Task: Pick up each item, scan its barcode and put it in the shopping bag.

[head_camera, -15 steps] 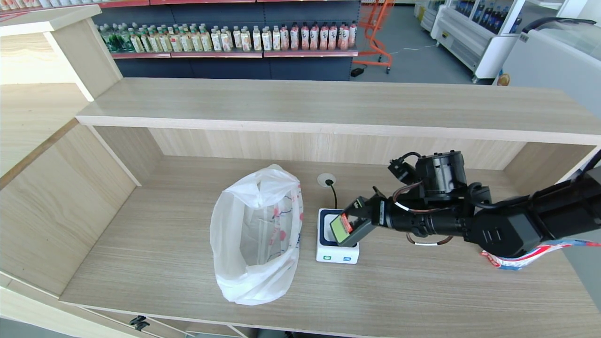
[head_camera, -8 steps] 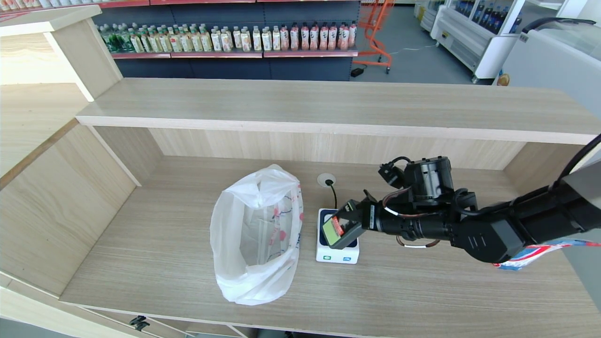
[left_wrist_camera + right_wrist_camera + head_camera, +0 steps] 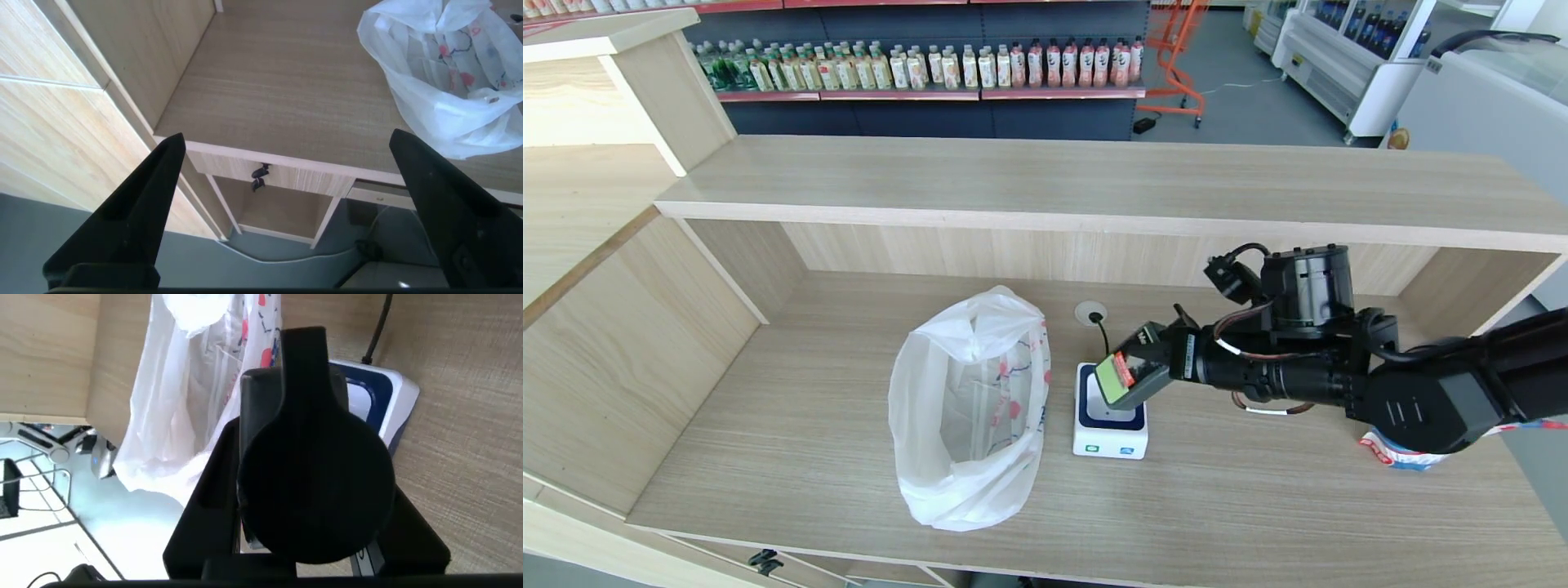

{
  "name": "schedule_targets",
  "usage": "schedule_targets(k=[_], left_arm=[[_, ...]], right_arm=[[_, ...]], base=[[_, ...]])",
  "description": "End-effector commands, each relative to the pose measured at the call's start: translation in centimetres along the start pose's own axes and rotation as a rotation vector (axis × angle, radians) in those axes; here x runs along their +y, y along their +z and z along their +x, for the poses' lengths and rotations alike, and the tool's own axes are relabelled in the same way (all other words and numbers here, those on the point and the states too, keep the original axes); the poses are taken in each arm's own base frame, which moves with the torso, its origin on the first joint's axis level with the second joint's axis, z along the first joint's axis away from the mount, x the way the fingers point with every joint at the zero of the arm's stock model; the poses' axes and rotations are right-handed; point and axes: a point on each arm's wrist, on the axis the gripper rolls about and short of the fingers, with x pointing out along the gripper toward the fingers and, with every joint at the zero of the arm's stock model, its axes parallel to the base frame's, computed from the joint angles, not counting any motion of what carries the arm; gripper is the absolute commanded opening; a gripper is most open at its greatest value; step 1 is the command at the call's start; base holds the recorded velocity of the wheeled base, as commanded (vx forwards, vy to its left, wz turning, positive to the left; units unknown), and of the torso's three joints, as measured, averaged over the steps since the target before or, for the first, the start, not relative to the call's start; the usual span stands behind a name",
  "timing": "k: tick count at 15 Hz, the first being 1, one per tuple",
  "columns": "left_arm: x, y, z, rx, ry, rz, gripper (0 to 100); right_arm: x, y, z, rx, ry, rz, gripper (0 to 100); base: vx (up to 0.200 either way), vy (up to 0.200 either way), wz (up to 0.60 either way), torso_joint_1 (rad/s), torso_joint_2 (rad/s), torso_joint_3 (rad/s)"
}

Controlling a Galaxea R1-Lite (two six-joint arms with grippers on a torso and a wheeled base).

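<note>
The task is judged to be at the scanning step for one item (image 3: 1112, 380), a small flat pack with a green face and a red label, which is gripped between the closed fingers of the right end effector (image 3: 1131, 377). The pack is held tilted just above the white and blue scanner (image 3: 1109, 433) on the desk (image 3: 1258, 506), apart from it and not resting on it. The shopping bag (image 3: 968, 408) stands open just beside the scanner, on the robot's left, and bagging of this pack is not yet done (whether anything already lies in the bag cannot be told). A red, white and blue packet (image 3: 1401, 455) is seen on the desk under the right arm, so at least one more pickup is judged to be left. The left end effector (image 3: 286, 139) is held wide open and empty, near the desk's front edge.
</note>
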Motion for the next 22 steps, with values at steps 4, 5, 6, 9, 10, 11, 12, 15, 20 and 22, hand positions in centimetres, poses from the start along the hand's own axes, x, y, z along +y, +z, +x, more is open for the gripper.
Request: schedule_targets(k=[4, 5, 6, 9, 10, 11, 12, 15, 20, 22], left_arm=[[0.0, 0.0, 0.0, 0.002, 0.0, 0.001, 100], [0.0, 0.0, 0.0, 0.0, 0.0, 0.0, 100], [0.0, 0.0, 0.0, 0.0, 0.0, 0.0, 100], [0.0, 0.0, 0.0, 0.0, 0.0, 0.003, 100], [0.0, 0.0, 0.0, 0.0, 0.0, 0.005, 100], [0.0, 0.0, 0.0, 0.0, 0.0, 0.005, 100], [0.0, 0.0, 0.0, 0.002, 0.0, 0.002, 100], [0.0, 0.0, 0.0, 0.002, 0.0, -0.001, 100], [0.0, 0.0, 0.0, 0.0, 0.0, -0.001, 100], [0.0, 0.0, 0.0, 0.002, 0.0, 0.001, 100]], right_arm=[[1.8, 0.8, -13.5, -0.211, -0.06, -0.471, 0], [1.9, -0.5, -15.0, -0.211, -0.076, -0.478, 0], [1.7, -1.1, -15.5, -0.212, -0.119, -0.473, 0], [2.2, -1.8, -16.9, -0.244, -0.149, -0.477, 0], [2.2, -1.8, -16.9, -0.241, -0.148, -0.473, 0], [2.2, -1.9, -16.9, -0.239, -0.147, -0.468, 0], [2.1, -2.1, -16.7, -0.231, -0.142, -0.435, 0], [2.6, -1.8, -16.1, -0.23, -0.099, -0.294, 0], [2.4, -0.3, -12.7, -0.13, -0.107, -0.247, 0], [1.6, -0.6, -10.1, -0.057, -0.127, -0.227, 0]], base=[[0.0, 0.0, 0.0, 0.0, 0.0, 0.0], [0.0, 0.0, 0.0, 0.0, 0.0, 0.0], [0.0, 0.0, 0.0, 0.0, 0.0, 0.0], [0.0, 0.0, 0.0, 0.0, 0.0, 0.0], [0.0, 0.0, 0.0, 0.0, 0.0, 0.0], [0.0, 0.0, 0.0, 0.0, 0.0, 0.0], [0.0, 0.2, 0.0, 0.002, 0.0, 0.002], [0.0, 0.2, 0.0, -0.004, 0.0, 0.004], [0.0, 0.16, 0.0, 0.002, 0.0, 0.004], [0.0, 0.0, 0.0, 0.0, 0.0, 0.0]])
